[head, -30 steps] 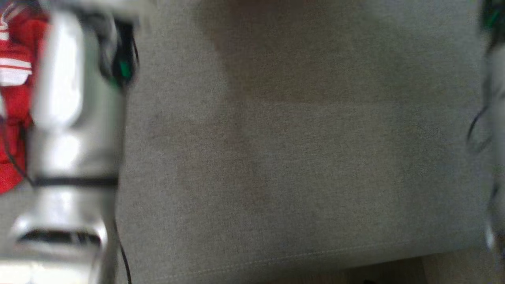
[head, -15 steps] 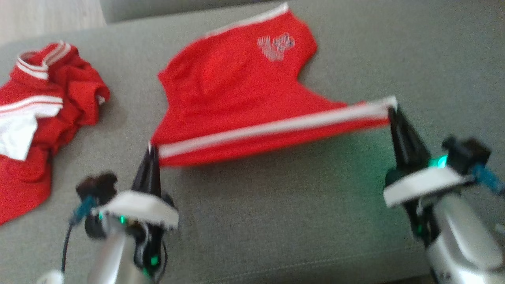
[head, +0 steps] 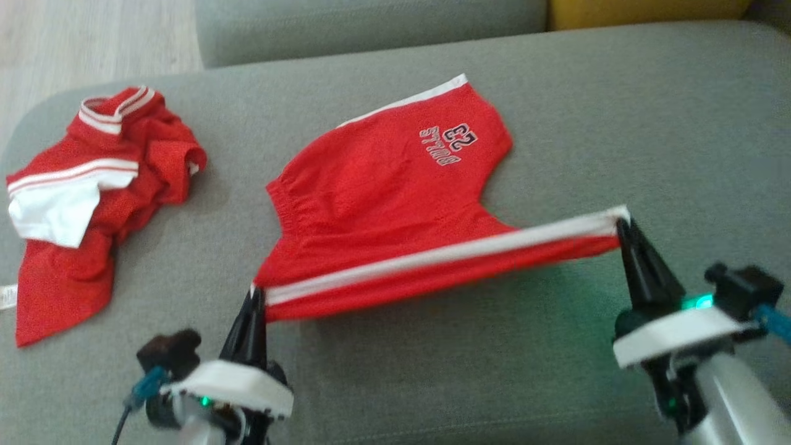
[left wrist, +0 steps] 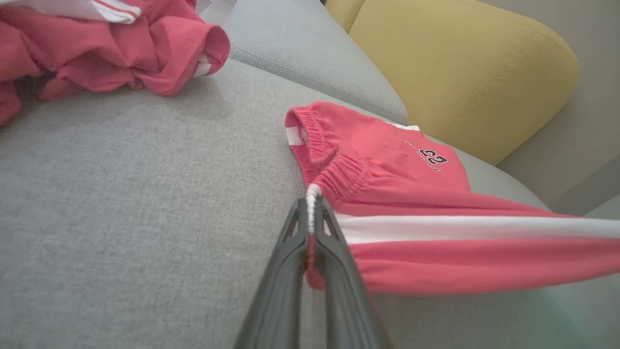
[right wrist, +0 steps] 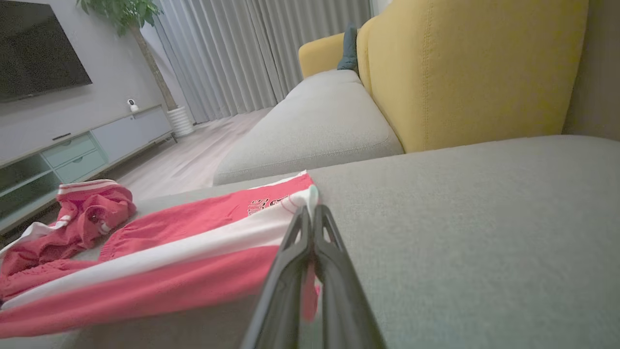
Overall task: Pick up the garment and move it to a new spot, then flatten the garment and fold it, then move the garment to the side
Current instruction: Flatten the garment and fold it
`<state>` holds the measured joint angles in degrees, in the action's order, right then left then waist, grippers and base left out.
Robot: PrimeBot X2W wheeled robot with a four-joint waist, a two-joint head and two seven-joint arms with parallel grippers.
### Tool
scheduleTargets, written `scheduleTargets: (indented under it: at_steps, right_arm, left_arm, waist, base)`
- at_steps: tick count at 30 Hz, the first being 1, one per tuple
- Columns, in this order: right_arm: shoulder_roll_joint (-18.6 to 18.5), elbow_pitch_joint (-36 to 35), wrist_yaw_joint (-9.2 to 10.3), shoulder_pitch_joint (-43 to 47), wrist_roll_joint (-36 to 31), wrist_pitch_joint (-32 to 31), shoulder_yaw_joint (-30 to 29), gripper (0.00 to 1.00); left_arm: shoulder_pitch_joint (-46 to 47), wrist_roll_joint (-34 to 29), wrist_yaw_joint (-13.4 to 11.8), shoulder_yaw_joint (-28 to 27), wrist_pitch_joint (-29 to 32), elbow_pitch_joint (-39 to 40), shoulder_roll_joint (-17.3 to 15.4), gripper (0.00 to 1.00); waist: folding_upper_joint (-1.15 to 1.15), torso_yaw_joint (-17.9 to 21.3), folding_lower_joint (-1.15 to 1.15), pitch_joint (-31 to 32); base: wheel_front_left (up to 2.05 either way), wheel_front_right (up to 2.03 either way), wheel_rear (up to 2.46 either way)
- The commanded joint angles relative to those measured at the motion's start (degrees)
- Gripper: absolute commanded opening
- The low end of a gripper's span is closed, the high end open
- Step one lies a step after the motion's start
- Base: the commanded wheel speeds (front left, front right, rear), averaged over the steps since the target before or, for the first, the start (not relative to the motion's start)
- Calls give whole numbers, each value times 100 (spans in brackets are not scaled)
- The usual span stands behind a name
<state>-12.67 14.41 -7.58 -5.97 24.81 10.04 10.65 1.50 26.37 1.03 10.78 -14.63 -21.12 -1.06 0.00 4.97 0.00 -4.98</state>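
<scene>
Shorts (head: pixel 383 204): red, lying mid-sofa (head: pixel 432 377). The far part with the printed number rests on the seat. The near edge, with its white stripe (head: pixel 432 256), is raised clear of the fabric and pulled taut between my two grippers, casting a shadow below.

Left gripper (head: pixel 253 300): fingers pressed together on the waistband corner of the shorts; the left wrist view shows the white hem pinched between the tips.

Right gripper (head: pixel 620 225): clamped tight on the opposite corner, at the end of the stripe.

Surroundings: a second red shirt (head: pixel 93 204) lies crumpled on the seat to my left, well apart from the shorts. A yellow cushion (left wrist: pixel 460 63) stands behind the seat.

Change noted: half a second ago both grips and the stretched stripe were the same. The whole head picture has since slid downward and sharpened (camera movement, not the cloth's), so the print on the shorts is now legible. A second ago that view was a blur of sofa fabric with my left forearm close up and the shirt at its left edge.
</scene>
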Motion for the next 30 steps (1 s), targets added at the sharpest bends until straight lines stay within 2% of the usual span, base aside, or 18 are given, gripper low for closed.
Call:
scheduleTargets:
  at_steps: [1,6,15,22,28,29,30]
  right_arm:
    - [-188,-160,9,-470,-21,1,-72,0]
    - [-248,385,9,-1535,-171,-110,-1,0]
    - [-245,1843,9,-3788,-533,-236,309,0]
    - [-158,3068,9,-5049,-895,-183,511,0]
    - [-90,3973,9,-5663,-1170,-29,522,0]
    - [-66,4081,9,-5729,-1200,19,531,0]
    - [-38,4182,9,-5784,-1227,52,561,0]
  left_arm:
    - [416,39,-37,-226,-37,138,-182,0]
    - [1355,95,10,142,-37,14,-182,0]
    - [3102,743,-171,717,-37,-433,-182,0]
    - [4069,1184,-482,1137,-37,-731,-182,0]
    - [4410,1357,-736,1329,-37,-886,-182,0]
    - [4422,1378,-761,1359,-37,-895,-182,9]
    - [4418,1416,-768,1394,-37,-900,-182,25]
  waist:
    - [0,-125,0,-194]
    - [0,-398,0,-689]
    - [0,-760,0,-1677]
    - [0,-970,0,-2243]
    - [0,-1079,0,-2457]
    - [0,-1089,0,-2471]
    - [0,-1098,0,-2481]
  base:
    - [0,0,0]
    - [0,0,0]
    - [0,0,0]
    - [0,0,0]
    - [0,0,0]
    - [0,0,0]
    - [0,0,0]
